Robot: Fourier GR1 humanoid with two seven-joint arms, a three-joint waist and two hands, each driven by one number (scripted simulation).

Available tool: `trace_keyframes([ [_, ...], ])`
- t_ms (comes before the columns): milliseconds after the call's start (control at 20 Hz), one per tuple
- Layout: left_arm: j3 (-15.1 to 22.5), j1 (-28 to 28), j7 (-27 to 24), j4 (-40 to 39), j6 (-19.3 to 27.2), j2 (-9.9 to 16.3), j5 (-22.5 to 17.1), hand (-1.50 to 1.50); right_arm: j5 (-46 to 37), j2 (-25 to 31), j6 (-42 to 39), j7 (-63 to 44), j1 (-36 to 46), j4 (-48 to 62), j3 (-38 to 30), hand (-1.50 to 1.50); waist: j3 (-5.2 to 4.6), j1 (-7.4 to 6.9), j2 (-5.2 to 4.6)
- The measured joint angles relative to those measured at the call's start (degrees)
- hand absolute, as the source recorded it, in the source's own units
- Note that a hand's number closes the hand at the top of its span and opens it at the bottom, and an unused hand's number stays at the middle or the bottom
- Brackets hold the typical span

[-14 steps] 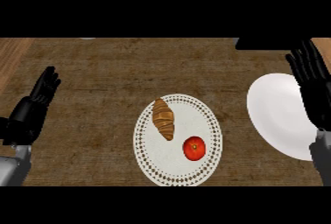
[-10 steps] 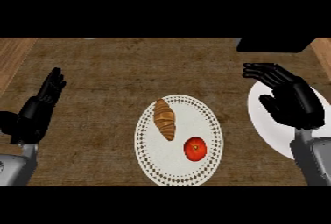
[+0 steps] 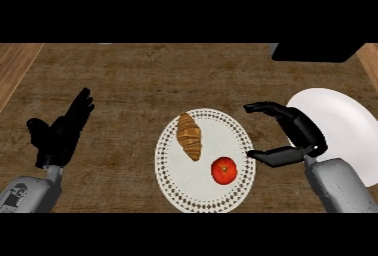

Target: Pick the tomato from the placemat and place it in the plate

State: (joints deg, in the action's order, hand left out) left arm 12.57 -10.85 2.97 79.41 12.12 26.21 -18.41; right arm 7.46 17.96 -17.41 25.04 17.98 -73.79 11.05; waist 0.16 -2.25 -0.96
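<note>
The tomato point(image 3: 224, 170) sits on the white placemat point(image 3: 235, 135) just below the croissant point(image 3: 190, 136), lying just left of the right hand point(image 3: 294, 138), which hangs spread wide, nearer than the left hand point(image 3: 60, 132), plate point(image 3: 345, 125) behind it.

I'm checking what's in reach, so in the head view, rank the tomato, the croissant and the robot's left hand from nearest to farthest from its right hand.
From the right hand:
1. Tomato, just left of and below its thumb, on the round white placemat.
2. Croissant, farther left on the same placemat.
3. Left hand, resting open near the view's left edge, across the counter.
</note>
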Motion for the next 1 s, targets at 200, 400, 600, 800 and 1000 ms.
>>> trace_keyframes([
  [200, -0.77, -0.61, 0.78, -1.42, -0.34, -0.47, -0.28, 0.0, -7.15, 2.1, -4.16, 11.85, 0.84, 8.44, 3.56, -1.5, -0.01, 0.46, 0.21],
  [400, -0.81, -0.74, 1.21, -1.87, 0.06, -1.61, 0.55, 0.0, -14.9, 3.33, -3.14, 17.69, 4.1, 14.52, 6.51, -1.5, -0.05, 0.93, 0.49],
  [600, -1.9, -1.09, 2.1, -2.17, -0.44, -2.18, 1.38, 0.0, -19.9, 3.93, -2.41, 18.29, 6.99, 17.19, 7.51, -1.5, -0.11, 1.5, 0.73],
  [800, -2.97, -0.08, 2.82, -1.34, -0.88, -2.66, 2.31, 0.0, -22.85, 4.29, -4.01, 14.85, 7.02, 13.06, 8.66, -1.5, -0.16, 1.97, 0.94],
  [1000, -3.33, 1.43, 3.3, 0.05, -0.72, -3.28, 3.36, 0.0, -26.52, 4.59, -5.77, 10.64, 7.12, 10.54, 10.6, -1.5, -0.17, 2.06, 1.03],
])
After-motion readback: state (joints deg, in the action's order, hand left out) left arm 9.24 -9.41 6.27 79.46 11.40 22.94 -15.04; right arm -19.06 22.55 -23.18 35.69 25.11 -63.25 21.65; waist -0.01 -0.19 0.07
